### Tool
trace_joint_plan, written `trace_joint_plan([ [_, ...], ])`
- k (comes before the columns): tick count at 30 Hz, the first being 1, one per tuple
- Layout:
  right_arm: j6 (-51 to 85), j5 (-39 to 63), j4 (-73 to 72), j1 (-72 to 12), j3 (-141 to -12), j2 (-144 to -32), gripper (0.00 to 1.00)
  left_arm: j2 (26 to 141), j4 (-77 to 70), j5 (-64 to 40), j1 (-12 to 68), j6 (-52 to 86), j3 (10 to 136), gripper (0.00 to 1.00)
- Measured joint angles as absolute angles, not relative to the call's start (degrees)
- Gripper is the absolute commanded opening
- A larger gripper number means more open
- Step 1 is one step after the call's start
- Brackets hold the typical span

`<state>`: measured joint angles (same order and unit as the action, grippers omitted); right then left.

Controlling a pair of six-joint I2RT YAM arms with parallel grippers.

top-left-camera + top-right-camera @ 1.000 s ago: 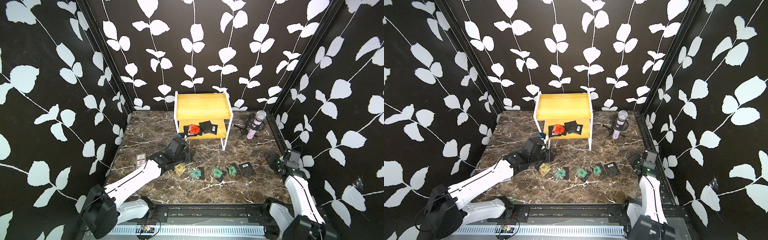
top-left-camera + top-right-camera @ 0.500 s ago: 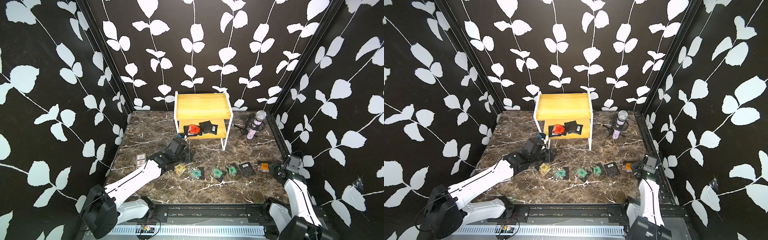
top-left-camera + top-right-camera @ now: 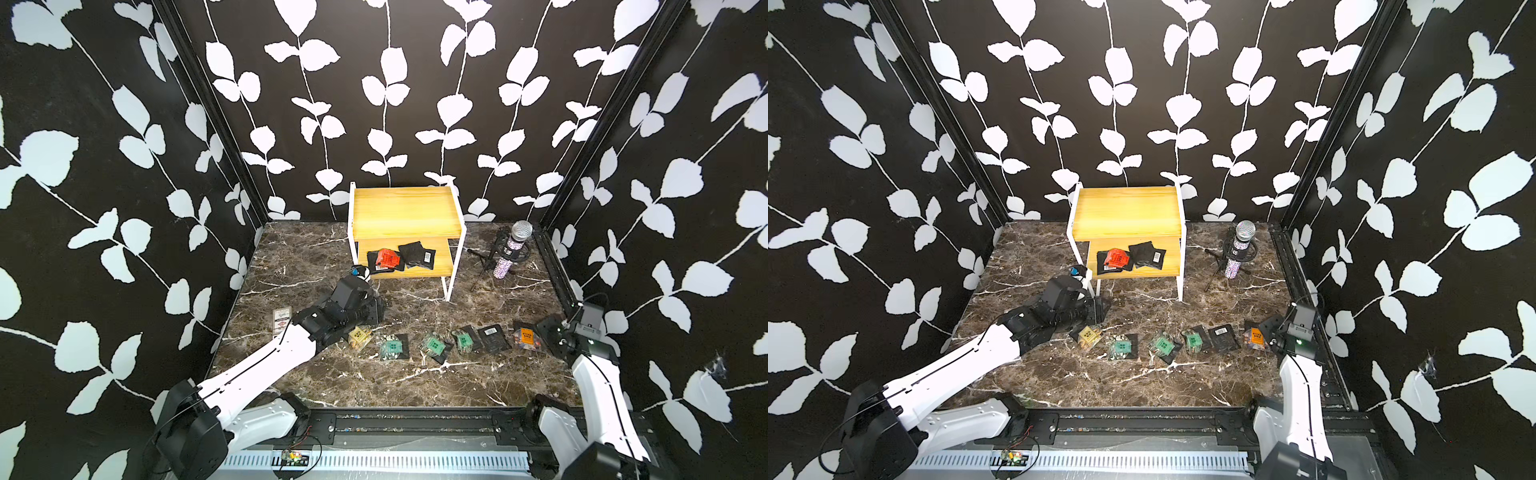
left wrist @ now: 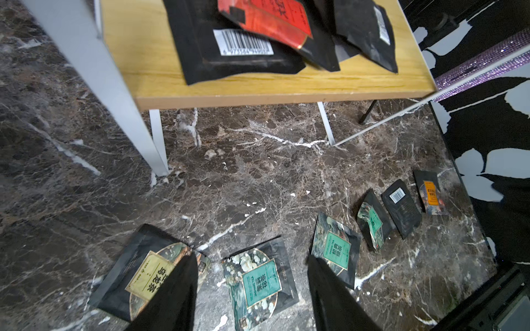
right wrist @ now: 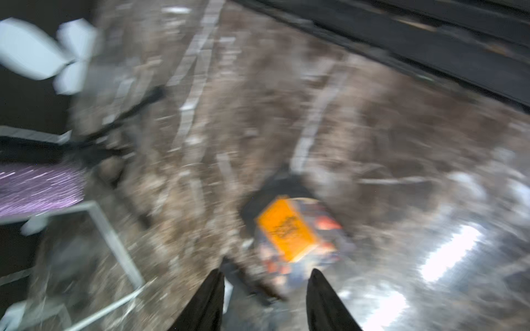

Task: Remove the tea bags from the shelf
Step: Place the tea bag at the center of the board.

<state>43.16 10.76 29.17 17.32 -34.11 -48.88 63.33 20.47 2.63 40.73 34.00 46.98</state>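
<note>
At centre frame I see several tea bags [image 3: 388, 259] on the lower board of the shelf [image 3: 405, 208]; six lie along the worktop [image 3: 374, 382] below. Left fingers [image 4: 172, 301] and right fingers [image 5: 324, 303] stand apart, empty.

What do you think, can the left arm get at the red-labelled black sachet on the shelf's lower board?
Probably yes. The left tool is open and sits before the yellow wooden shelf; the red-labelled black sachet lies topmost near its open front. Only the white metal leg stands beside the path.
</note>
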Motion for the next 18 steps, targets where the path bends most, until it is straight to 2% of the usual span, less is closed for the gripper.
trace_joint_plan([
  [9, 38.0, 11.1, 29.3, -0.4, -42.2, -46.1, 0.47, 59.0, 22.7, 2.3, 36.6, 36.1, 47.0, 0.56],
  [18, 31.8, 10.7, 28.5, -12.4, -49.6, -49.4, 0.47, 55.4, 24.5, 1.3, 32.9, 38.6, 47.0, 0.57],
])
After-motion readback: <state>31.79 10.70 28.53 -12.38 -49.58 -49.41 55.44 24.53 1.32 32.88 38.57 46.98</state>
